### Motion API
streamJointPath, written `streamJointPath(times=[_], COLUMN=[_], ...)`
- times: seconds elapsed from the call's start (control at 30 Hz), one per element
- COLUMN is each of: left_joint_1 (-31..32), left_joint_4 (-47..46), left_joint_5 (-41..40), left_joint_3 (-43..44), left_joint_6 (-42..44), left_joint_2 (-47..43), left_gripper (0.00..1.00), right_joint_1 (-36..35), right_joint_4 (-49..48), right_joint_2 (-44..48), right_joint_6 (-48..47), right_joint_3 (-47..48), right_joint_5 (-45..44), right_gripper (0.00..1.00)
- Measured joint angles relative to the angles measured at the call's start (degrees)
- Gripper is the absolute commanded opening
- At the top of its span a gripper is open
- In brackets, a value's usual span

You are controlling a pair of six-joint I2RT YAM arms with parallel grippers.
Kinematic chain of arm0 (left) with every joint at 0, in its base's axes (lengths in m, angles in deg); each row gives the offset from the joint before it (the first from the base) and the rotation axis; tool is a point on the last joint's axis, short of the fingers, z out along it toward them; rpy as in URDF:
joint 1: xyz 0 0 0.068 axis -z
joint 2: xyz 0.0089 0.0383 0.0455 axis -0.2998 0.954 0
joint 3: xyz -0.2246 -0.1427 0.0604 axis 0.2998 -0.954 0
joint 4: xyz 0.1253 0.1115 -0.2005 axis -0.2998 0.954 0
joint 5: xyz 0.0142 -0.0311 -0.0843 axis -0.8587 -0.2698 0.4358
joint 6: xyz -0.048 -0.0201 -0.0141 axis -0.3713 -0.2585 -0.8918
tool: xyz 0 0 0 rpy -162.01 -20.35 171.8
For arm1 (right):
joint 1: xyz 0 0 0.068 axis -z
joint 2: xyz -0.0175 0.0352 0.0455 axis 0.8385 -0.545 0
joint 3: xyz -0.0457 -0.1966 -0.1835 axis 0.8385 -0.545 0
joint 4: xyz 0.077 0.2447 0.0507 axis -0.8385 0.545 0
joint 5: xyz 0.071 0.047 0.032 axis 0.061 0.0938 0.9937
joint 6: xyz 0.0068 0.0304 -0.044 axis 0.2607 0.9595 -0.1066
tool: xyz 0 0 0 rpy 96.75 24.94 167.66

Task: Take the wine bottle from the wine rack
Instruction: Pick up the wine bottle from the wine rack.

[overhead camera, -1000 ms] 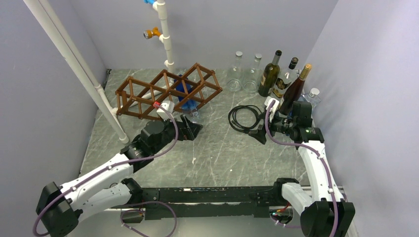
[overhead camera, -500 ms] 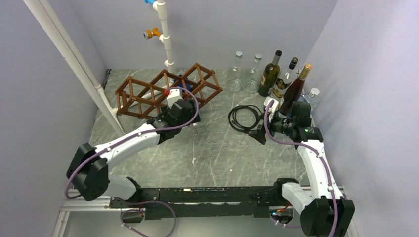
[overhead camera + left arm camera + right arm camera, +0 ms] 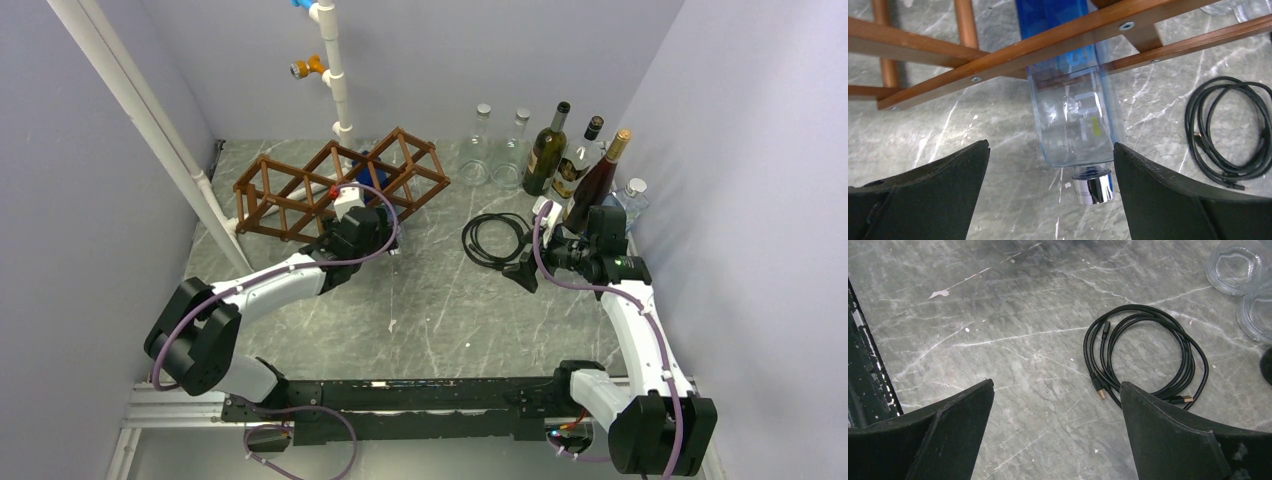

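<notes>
The wine rack (image 3: 290, 195) is a brown wooden lattice lying at the back left, and its bars (image 3: 998, 67) cross the top of the left wrist view. A clear blue-tinted wine bottle (image 3: 1073, 115) lies in one cell (image 3: 372, 172). Its silver cap (image 3: 1092, 186) sticks out toward me. My left gripper (image 3: 1050, 145) is open just in front of the rack. The bottle's cap end lies between its fingers, nearer the right one, and nothing is gripped. My right gripper (image 3: 1056, 383) hangs open over bare table at the right (image 3: 525, 272).
A coiled black cable (image 3: 490, 238) lies ahead of the right gripper (image 3: 1148, 355). Dark wine bottles (image 3: 578, 160) and clear glass bottles (image 3: 495, 148) stand at the back right. White pipes (image 3: 335, 70) rise behind and left of the rack.
My left arm has moved down and turned at the front of the rack, bringing its open fingers around the bottle's cap end. The right arm has stayed put.
</notes>
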Motion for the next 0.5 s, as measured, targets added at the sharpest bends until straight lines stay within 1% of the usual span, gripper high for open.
streamJointPath(times=[0.17,0.27,0.5], left_joint_1=[-2.6,-3.8,-5.1], left_joint_4=[-7.9,-11.1,-15.1], left_joint_5=[7.4,11.0,14.6], left_joint_3=[-3.5,-5.8,-5.8], left_joint_6=[3.1,3.6,3.3], left_joint_2=[0.0,0.0,1.3], left_gripper=[1.00,1.00,1.00], right_joint_1=[0.0,0.0,0.0], right_joint_4=[0.0,0.0,0.0], right_joint_2=[-0.5,-0.6,-1.3], right_joint_6=[0.0,0.0,0.0], right_joint_3=[0.0,-0.1,-0.1], right_joint_5=[0.0,0.0,0.0], right_gripper=[1.00,1.00,1.00])
